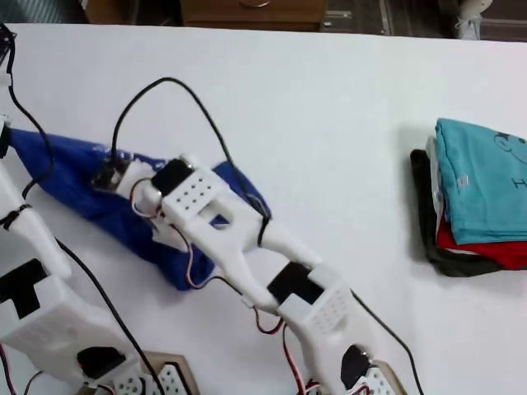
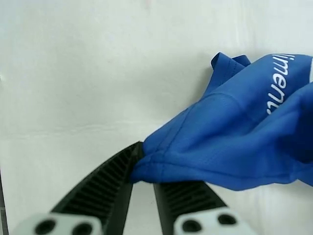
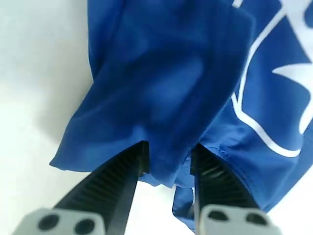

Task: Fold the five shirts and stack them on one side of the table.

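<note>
A crumpled blue shirt (image 1: pixel 74 177) with white print lies on the left part of the white table (image 1: pixel 329 107). At the table's far left edge, my left gripper (image 1: pixel 3 140) is shut on one end of it. The left wrist view shows the fingers of the left gripper (image 2: pixel 143 164) pinching a hem of the blue shirt (image 2: pixel 230 132). My right gripper (image 1: pixel 111 174) sits over the shirt's middle. In the right wrist view it (image 3: pixel 168 164) is open around a fold of the blue shirt (image 3: pixel 166 83).
A stack of folded shirts (image 1: pixel 478 197) rests at the right edge, teal on top, then red, with dark ones beneath. Black cables loop over the right arm (image 1: pixel 247 239). Wooden furniture (image 1: pixel 247 12) stands beyond the far edge.
</note>
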Available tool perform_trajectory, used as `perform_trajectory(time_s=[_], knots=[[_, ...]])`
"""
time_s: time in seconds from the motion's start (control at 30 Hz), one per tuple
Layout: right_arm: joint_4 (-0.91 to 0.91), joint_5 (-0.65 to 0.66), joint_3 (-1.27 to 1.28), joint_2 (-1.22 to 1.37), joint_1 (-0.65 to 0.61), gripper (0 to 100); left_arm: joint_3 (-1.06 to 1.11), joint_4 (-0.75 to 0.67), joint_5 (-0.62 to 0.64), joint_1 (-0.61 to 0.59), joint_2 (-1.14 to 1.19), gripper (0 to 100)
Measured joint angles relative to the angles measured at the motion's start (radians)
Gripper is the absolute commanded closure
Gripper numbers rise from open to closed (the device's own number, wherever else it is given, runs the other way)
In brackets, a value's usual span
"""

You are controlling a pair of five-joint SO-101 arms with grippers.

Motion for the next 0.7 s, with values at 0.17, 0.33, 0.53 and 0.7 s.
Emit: perform_trajectory(time_s=[0.17,0.33,0.53,0.7], knots=[[-0.002,0.0,0.003,0.0,-0.003,85.1,0.0,0.0,0.0,0.002,0.0,98],[-0.002,0.0,0.003,0.034,-0.002,85.4,0.0,0.0,0.0,0.002,0.0,98],[-0.005,0.0,0.003,0.068,0.0,97.5,0.0,0.0,0.0,0.002,0.0,98],[0.005,0.002,0.003,0.048,0.026,97.9,0.0,0.0,0.0,0.002,0.0,98]])
